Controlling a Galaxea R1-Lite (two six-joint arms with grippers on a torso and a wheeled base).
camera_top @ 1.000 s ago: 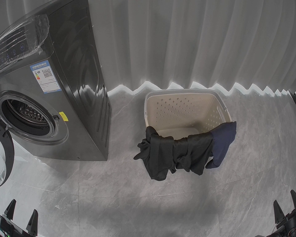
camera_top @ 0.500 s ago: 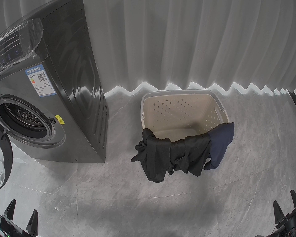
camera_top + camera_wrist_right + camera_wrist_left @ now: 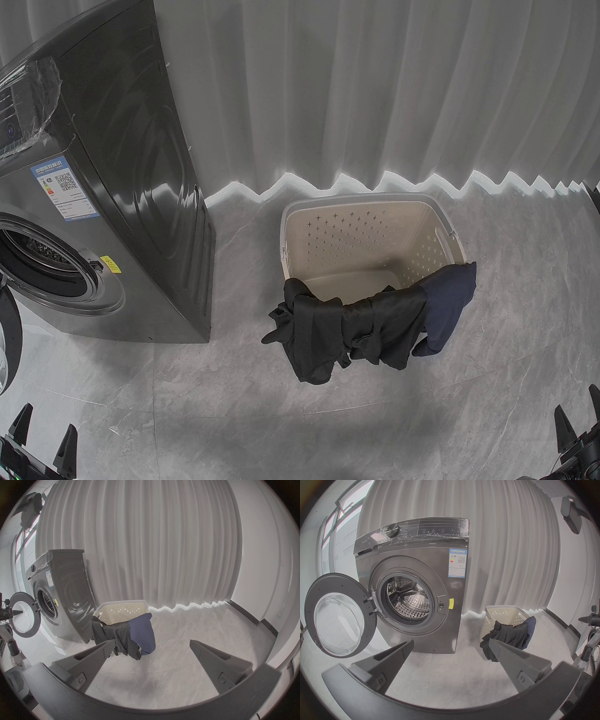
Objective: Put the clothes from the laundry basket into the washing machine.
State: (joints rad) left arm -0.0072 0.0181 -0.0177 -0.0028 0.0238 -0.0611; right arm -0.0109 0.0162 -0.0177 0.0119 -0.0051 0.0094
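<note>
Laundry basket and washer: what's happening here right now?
Nothing is being handled yet. Both the left gripper and right gripper are open and empty, short of the laundry basket. Black clothes and a navy garment hang over its near rim. The washing machine stands beside it, door open.

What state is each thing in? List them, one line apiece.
washing machine door: swung fully open
drum: no clothes visible inside
laundry basket: upright, nothing on its bottom
black clothes: draped over the basket's near rim
navy garment: draped over the same rim, beside the black clothes
left gripper: open, empty
right gripper: open, empty
</note>
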